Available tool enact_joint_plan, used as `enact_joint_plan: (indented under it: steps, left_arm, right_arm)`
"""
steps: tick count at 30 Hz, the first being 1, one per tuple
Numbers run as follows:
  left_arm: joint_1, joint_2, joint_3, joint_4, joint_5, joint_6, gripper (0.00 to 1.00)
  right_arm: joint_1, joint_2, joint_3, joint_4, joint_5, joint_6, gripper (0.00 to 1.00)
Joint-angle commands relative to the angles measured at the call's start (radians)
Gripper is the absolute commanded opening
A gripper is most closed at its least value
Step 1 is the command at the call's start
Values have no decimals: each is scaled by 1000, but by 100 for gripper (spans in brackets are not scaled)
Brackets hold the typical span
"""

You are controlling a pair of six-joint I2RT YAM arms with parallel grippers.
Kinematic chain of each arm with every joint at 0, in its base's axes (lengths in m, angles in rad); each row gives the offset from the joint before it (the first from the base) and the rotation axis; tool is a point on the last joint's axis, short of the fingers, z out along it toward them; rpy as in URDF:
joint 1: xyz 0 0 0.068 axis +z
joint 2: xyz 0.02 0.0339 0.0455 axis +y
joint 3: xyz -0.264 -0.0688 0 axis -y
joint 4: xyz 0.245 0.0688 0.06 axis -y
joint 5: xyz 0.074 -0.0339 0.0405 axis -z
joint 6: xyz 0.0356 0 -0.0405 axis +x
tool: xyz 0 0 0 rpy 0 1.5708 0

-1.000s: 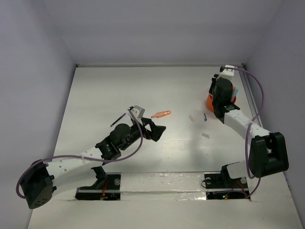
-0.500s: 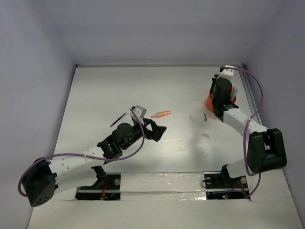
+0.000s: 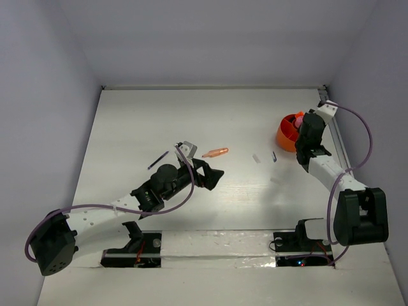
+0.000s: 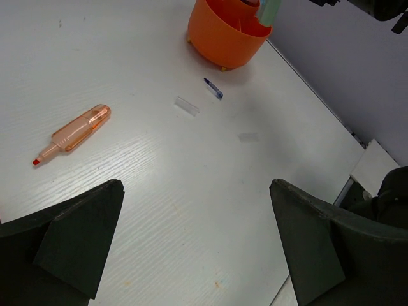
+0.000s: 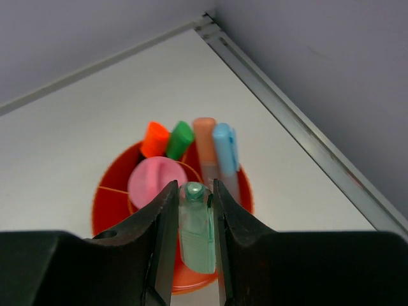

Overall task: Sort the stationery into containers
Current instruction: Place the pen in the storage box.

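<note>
Holder (image 5: 103, 203) contains 4 markers (image 5: 204, 143); jaws pinch green marker (image 5: 195, 237).

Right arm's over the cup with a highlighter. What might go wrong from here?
1. The orange cup is crowded: the green highlighter in the right fingers hangs right by the pink round piece and could land on it or a divider, then topple out.
2. Those fingers sit close to the pens standing in the cup; pulling away low might snag one and tip the cup.
</note>
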Motion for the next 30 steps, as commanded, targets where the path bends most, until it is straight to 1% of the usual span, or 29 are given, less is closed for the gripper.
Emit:
enact_joint_plan:
  steps: [1,4,15,17,18,20,21,24,25,27,30]
  left_arm:
    - [2,-13,36,65,12,-7,99]
    - [2,-10,35,66,14,-9,99]
    - [2,-13,35,65,8,-7,99]
    - [2,-12,36,65,8,-9,99]
    - [2,-12,36,65,8,-7,99]
    - [2,-12,36,65,9,-9,99]
    - [2,-12,36,66,9,-9,99]
    - [2,-10,38,68,11,-10,99]
    - [2,-10,36,69,11,-12,99]
    - [2,-15,35,68,9,-12,99]
    - [2,-22,33,65,8,-16,99]
  right_arm:
    - [-23,-14,-10,21,56,75,0]
    - [-23,0,-18,36,83,98,0]
    - [-34,46,-29,70,79,163,1]
    - [-34,45,-30,53,77,178,9]
    - [-34,42,-35,50,76,180,19]
    - [-34,31,-36,38,71,186,26]
    - [-34,28,-38,33,65,184,33]
    - [-34,16,-33,18,56,186,41]
    - [-34,6,-29,7,47,187,47]
    - [-34,-4,-20,-9,33,187,52]
    - [-34,-30,-4,-42,10,186,55]
